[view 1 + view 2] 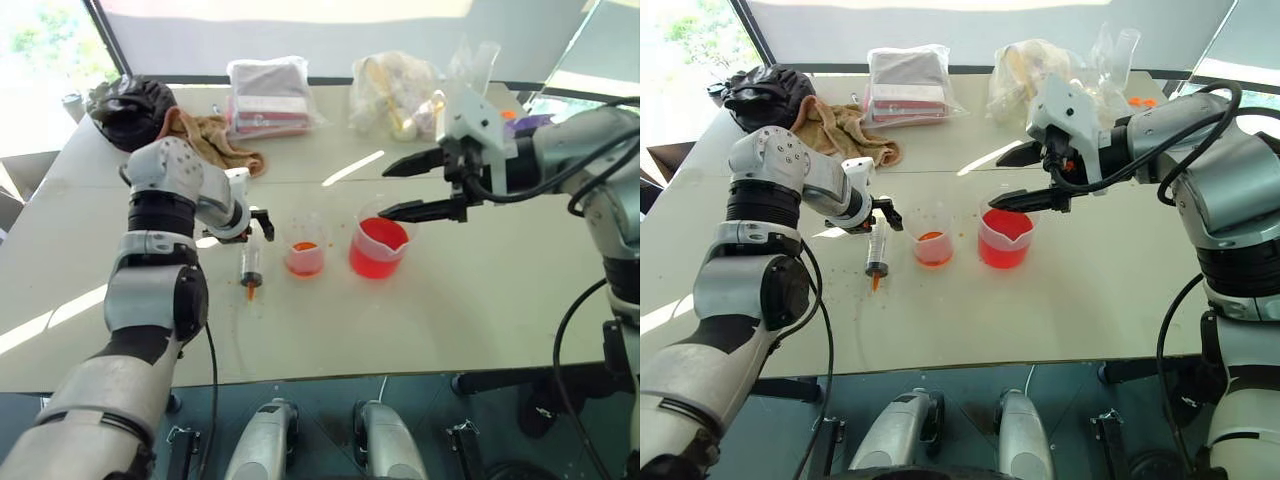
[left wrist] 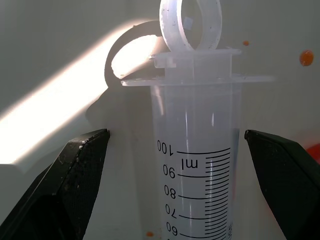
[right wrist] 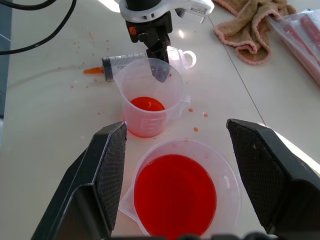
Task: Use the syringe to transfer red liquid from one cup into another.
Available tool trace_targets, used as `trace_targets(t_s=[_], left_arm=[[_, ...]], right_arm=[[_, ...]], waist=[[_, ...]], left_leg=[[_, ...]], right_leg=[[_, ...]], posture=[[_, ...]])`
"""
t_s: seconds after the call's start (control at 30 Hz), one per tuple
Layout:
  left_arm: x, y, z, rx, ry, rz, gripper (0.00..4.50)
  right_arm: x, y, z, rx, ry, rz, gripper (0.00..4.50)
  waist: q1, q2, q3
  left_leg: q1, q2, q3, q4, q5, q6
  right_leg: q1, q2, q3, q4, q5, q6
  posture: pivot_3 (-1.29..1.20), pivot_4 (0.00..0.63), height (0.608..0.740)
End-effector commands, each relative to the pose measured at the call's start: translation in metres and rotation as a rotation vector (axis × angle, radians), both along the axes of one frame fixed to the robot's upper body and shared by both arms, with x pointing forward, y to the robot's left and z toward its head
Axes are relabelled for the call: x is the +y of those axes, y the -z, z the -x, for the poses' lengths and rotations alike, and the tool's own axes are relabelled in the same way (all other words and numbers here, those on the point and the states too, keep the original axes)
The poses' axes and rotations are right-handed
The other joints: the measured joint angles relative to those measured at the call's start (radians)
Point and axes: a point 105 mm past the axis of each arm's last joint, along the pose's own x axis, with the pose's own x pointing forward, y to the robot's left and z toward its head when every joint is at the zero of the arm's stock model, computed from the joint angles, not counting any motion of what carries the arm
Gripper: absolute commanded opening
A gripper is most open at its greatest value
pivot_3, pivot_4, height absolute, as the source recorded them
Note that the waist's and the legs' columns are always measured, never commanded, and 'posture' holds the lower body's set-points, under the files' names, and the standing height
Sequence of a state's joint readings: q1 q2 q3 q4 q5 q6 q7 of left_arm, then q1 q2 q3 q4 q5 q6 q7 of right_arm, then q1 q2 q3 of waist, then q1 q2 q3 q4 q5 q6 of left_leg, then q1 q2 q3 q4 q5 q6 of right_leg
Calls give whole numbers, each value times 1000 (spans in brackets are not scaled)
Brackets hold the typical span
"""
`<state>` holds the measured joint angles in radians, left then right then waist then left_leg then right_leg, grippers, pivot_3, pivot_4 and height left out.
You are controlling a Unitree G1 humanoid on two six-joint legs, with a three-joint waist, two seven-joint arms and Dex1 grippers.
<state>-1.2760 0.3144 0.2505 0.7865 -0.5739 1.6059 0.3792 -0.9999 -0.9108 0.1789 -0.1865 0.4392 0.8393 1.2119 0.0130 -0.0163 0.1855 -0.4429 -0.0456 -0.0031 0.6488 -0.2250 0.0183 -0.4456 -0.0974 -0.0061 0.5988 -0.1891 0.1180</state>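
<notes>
Black fingers of the left gripper (image 2: pixel 175 190) stand spread on either side of the syringe (image 1: pixel 250 268), which lies flat on the white table (image 1: pixel 450 320), its clear graduated barrel between the pads but apart from both. Its white plunger ring points toward the table's far side, its orange nozzle toward the table's near edge. Just beside it stands the small clear cup (image 1: pixel 305 255), holding a shallow layer of red liquid (image 3: pixel 148 104); next comes the larger spouted beaker (image 1: pixel 379 246), about half full. The right gripper (image 1: pixel 415 185) hovers over the beaker, fingers wide apart, holding nothing. Orange droplets (image 3: pixel 200 122) fleck the tabletop. Farther back lie a tan cloth (image 1: pixel 205 140), a black bag (image 1: pixel 130 108) and plastic-wrapped packages (image 1: pixel 270 95).
</notes>
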Motion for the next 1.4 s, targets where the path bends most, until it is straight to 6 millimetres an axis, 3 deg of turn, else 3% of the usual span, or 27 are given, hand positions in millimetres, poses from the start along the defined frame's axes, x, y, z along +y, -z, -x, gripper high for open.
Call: trace_targets(t_s=[0.03, 0.27, 0.4, 0.47, 0.57, 0.67, 0.8, 0.93, 1.03, 1.2, 1.4], left_arm=[[0, 2, 1, 20, -30, -28, 3994], [3, 11, 3, 47, -83, -58, 1627], [9, 10, 2, 11, -128, -45, 1492], [20, -1, -1, -64, -193, -23, 1491], [33, -33, -6, -237, -229, 29, 1491], [38, -93, -15, -487, -199, 119, 1491], [1, -182, -15, -856, 83, 233, 1491], [-41, -225, -10, -1112, 281, 334, 1491], [-82, -230, -6, -1202, 447, 456, 1491], [-143, -215, 3, -1214, 652, 588, 1491], [-186, -195, 21, -1234, 847, 679, 1491]], right_arm=[[5, -21, 9, -77, -27, -30, 3311], [5, -21, 9, -88, -20, -30, 3311], [4, -21, 9, -88, -13, -27, 3311], [2, -22, 8, -90, -2, -27, 3311], [-4, -22, 9, -88, 19, -34, 3311], [-15, -18, 6, -87, 79, -49, 3311], [-28, -26, 2, -135, 170, -103, 3311], [-44, -29, 2, -171, 245, -114, 3311], [-58, -34, 6, -188, 317, -153, 3311], [-80, -36, 21, -195, 428, -174, 3311], [-90, -37, 30, -210, 510, -229, 3311]], waist=[[1, 0, 0], [2, 0, 0], [1, 0, 0], [0, 0, 0], [0, 0, 0], [1, -1, 1], [5, -1, 1], [16, -1, 0], [25, -1, 0], [27, -1, 0], [24, 0, 0]], left_leg=[[0, 0, 0, 0, -1, -1], [0, 0, 0, 1, -1, -2], [0, -1, 0, 1, -1, -2], [1, -1, 0, 1, -1, -2], [1, 0, 0, 1, 0, -3], [0, 0, -1, 1, 0, -4], [-1, 0, 0, 1, 1, -6], [0, -1, 1, 1, 2, -6], [0, -1, 1, 1, 0, -3], [0, -1, 2, 1, 1, 1], [0, 1, 4, 2, 0, 4]], right_leg=[[0, 0, 0, 0, 0, 0], [1, 0, 0, 0, 0, 1], [1, 0, 0, 0, 1, 1], [1, 0, 0, 1, 1, 1], [1, 0, 0, 1, 1, 0], [0, 0, 0, 1, 1, 0], [0, 0, 0, 0, 1, 0], [2, -2, 0, -3, 1, 0], [2, -1, 0, -3, 1, 0], [2, -1, 1, -3, 1, 0], [2, 0, 2, -2, 1, 0]], posture=[[0, 150, 740], [0, 150, 740], [0, 150, 740], [0, 150, 740], [0, 150, 740], [0, 150, 740], [0, 150, 740], [0, 150, 740], [0, 150, 740], [0, 150, 740], [0, 150, 740]])
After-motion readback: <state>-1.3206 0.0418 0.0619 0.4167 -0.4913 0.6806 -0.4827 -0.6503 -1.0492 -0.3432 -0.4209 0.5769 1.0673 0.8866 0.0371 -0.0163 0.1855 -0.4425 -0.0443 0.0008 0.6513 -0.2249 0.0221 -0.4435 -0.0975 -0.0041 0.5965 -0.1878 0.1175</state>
